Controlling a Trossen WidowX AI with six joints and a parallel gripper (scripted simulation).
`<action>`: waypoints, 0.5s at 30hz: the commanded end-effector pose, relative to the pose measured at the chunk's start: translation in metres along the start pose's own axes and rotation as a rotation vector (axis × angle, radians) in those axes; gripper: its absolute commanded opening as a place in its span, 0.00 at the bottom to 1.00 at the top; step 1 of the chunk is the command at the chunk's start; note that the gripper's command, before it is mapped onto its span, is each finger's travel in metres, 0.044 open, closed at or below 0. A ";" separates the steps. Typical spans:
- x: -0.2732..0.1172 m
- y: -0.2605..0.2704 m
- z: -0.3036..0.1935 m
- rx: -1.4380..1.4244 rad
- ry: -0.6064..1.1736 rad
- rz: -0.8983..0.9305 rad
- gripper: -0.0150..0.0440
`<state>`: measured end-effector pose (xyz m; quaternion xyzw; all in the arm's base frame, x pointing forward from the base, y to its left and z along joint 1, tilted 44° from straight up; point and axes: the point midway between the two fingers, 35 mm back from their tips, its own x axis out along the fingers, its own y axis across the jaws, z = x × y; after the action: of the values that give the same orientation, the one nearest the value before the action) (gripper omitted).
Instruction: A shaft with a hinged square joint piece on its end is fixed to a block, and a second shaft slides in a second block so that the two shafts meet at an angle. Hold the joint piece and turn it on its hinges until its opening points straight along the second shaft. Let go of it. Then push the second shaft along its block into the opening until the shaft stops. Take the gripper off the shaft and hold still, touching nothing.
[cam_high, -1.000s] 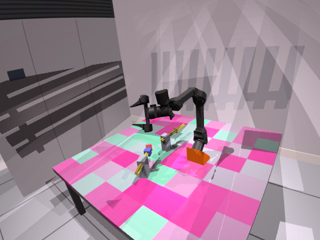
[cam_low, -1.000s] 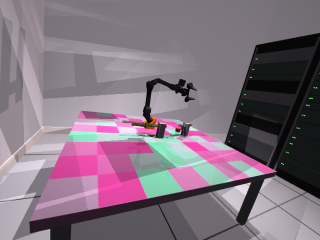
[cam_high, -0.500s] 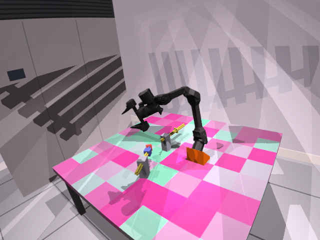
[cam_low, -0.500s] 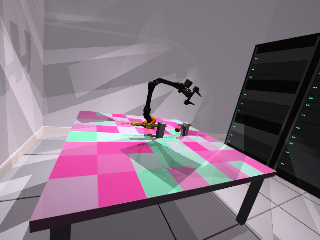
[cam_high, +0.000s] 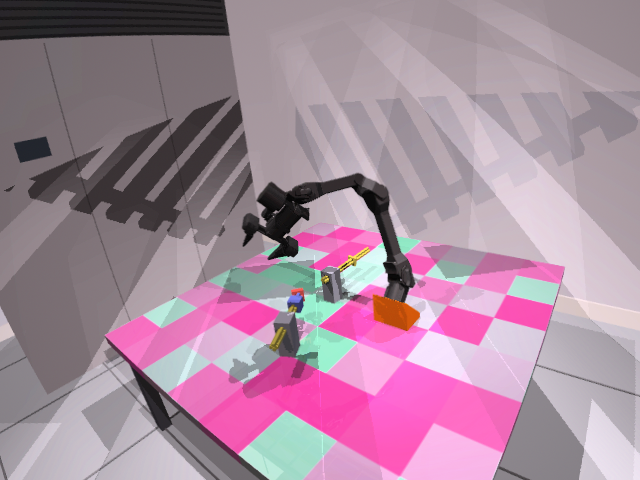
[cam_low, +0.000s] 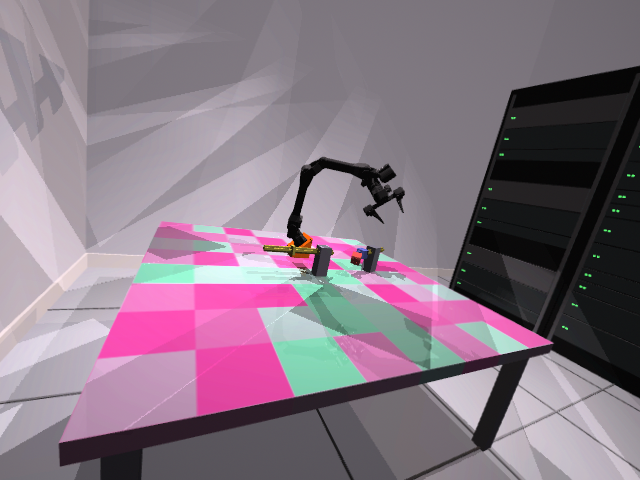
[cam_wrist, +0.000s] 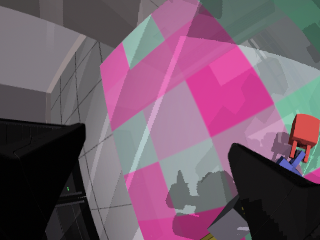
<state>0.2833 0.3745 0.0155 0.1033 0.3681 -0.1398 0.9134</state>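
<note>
No readable writing; one black arm holds its single claw (cam_high: 262, 252) (cam_low: 391, 219) (cam_wrist: 160, 142) open and ungrasping above a checkered table (cam_high: 449, 392) (cam_low: 155, 372) (cam_wrist: 175, 115), where two grey blocks (cam_high: 287, 333) (cam_low: 321, 261) (cam_wrist: 230, 224) carry two yellow shafts (cam_high: 279, 338) (cam_low: 276, 249), the red joint piece (cam_high: 297, 292) (cam_low: 356, 257) (cam_wrist: 304, 129) hinged on a blue end (cam_high: 295, 302) (cam_low: 362, 252) (cam_wrist: 291, 165) beside one block.

In the wrist view, the right finger hides some of the blue hinge part (cam_wrist: 291, 164)
</note>
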 end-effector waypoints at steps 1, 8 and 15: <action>0.018 -0.017 0.012 -0.106 0.046 -0.099 1.00; 0.038 -0.049 0.038 -0.267 0.149 -0.247 1.00; 0.050 -0.084 0.064 -0.412 0.287 -0.378 1.00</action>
<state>0.3257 0.2883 0.0195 -0.0972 0.4926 -0.2037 0.8405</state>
